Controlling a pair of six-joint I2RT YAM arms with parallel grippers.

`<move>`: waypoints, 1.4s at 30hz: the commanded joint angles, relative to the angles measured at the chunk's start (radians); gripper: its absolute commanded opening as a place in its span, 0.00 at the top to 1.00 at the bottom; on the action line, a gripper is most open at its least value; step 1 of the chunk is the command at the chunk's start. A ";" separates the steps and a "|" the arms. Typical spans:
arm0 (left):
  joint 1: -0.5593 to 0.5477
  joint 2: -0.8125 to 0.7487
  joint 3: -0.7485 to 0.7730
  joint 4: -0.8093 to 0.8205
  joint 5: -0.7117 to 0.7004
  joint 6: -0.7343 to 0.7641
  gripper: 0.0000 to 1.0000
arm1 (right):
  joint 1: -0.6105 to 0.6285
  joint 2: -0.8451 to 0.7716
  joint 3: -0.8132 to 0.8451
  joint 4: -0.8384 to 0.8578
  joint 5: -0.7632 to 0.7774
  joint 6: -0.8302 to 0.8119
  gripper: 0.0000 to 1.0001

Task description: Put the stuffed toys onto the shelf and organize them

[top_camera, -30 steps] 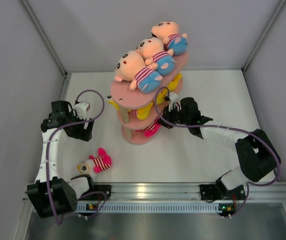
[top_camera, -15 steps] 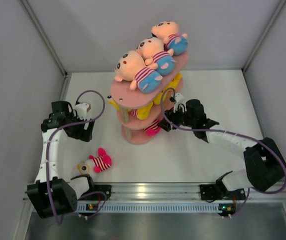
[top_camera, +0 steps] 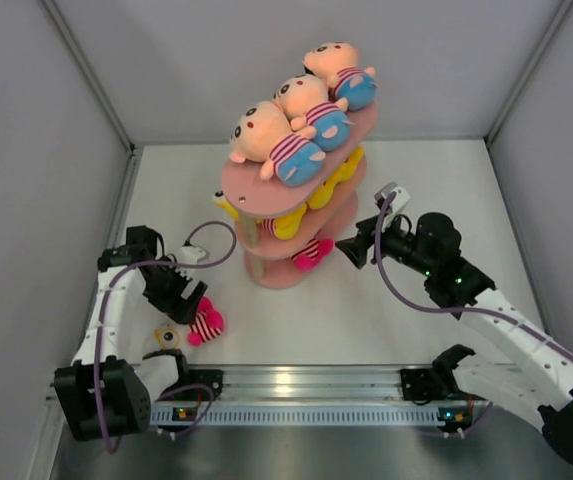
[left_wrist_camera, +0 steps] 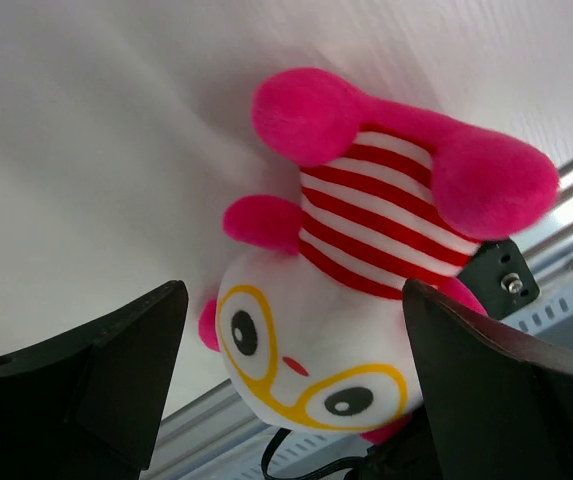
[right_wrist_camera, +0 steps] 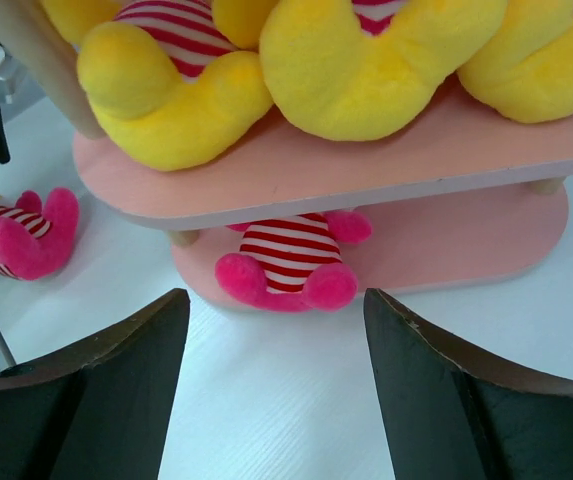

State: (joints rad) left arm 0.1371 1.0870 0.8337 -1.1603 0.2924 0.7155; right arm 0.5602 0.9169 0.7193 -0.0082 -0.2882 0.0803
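The salmon-pink shelf (top_camera: 240,190) stands at the table's middle. Three peach-headed dolls (top_camera: 301,125) lie on its top tier and yellow toys (right_wrist_camera: 356,60) on the middle tier (right_wrist_camera: 366,165). One pink striped toy (right_wrist_camera: 286,265) sits at the front of the bottom tier. My right gripper (right_wrist_camera: 276,400) is open and empty, a little back from that toy, to the shelf's right (top_camera: 356,245). Another pink toy with a white face and yellow glasses (left_wrist_camera: 366,260) lies on the table (top_camera: 203,322). My left gripper (left_wrist_camera: 296,400) hangs open over it, its head between the fingers.
A metal rail (top_camera: 306,380) runs along the near edge, right in front of the lying toy's head. Grey walls close in the table on three sides. The left arm's cable loops (top_camera: 211,240) beside the shelf's left side.
My right gripper opened and drew back to the right. My left arm swung down and forward over the pink toy on the table.
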 commanded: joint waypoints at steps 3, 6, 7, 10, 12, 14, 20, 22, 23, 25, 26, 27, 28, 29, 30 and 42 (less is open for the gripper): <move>-0.045 -0.044 -0.025 -0.139 0.045 0.163 0.06 | 0.061 -0.053 0.029 -0.056 0.066 -0.017 0.30; -0.073 -0.012 -0.074 -0.134 0.030 0.173 0.20 | 0.119 -0.050 0.035 -0.042 0.107 -0.016 0.30; -0.071 -0.007 -0.073 -0.130 0.025 0.171 0.21 | 0.162 -0.046 0.040 -0.047 0.128 -0.016 0.31; -0.073 -0.012 -0.074 -0.095 0.010 0.174 0.38 | 0.266 -0.017 0.061 -0.035 0.199 -0.007 0.31; -0.073 -0.012 -0.084 -0.085 0.013 0.177 0.54 | 0.319 -0.006 0.059 -0.001 0.215 0.025 0.31; -0.073 -0.009 -0.084 -0.088 0.040 0.177 0.68 | 0.396 0.022 0.042 0.112 0.216 0.050 0.31; -0.073 -0.073 -0.061 -0.087 0.065 0.162 1.00 | 0.619 0.211 0.022 0.307 0.225 0.010 0.31; -0.073 -0.133 -0.039 -0.088 0.091 0.147 1.00 | 0.654 0.284 0.060 0.370 0.167 0.006 0.30; -0.073 -0.151 -0.012 -0.090 0.102 0.124 1.00 | 0.664 0.350 0.075 0.385 0.150 0.000 0.30; -0.073 -0.199 0.016 -0.090 0.126 0.102 1.00 | 0.687 0.425 0.112 0.433 0.123 -0.025 0.29; -0.073 -0.211 0.042 -0.090 0.129 0.092 1.00 | 0.691 0.445 0.118 0.454 0.115 -0.033 0.29; -0.073 -0.223 0.053 -0.091 0.125 0.073 1.00 | 0.696 0.464 0.124 0.502 0.106 -0.046 0.29; -0.073 -0.228 0.062 -0.090 0.123 0.065 1.00 | 0.698 0.494 0.127 0.520 0.104 -0.054 0.28; -0.074 -0.231 0.076 -0.091 0.120 0.052 1.00 | 0.698 0.508 0.134 0.528 0.110 -0.060 0.27; -0.073 -0.230 0.080 -0.091 0.116 0.047 1.00 | 0.699 0.523 0.158 0.531 0.128 -0.073 0.24; -0.076 -0.217 0.100 -0.091 0.140 0.050 1.00 | 0.653 0.838 0.427 0.468 0.089 -0.134 0.20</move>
State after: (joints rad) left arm 0.0654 0.8711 0.8963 -1.2530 0.3969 0.7570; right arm 1.2320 1.6951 1.0798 0.4286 -0.1425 -0.0425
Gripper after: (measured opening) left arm 0.040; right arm 0.797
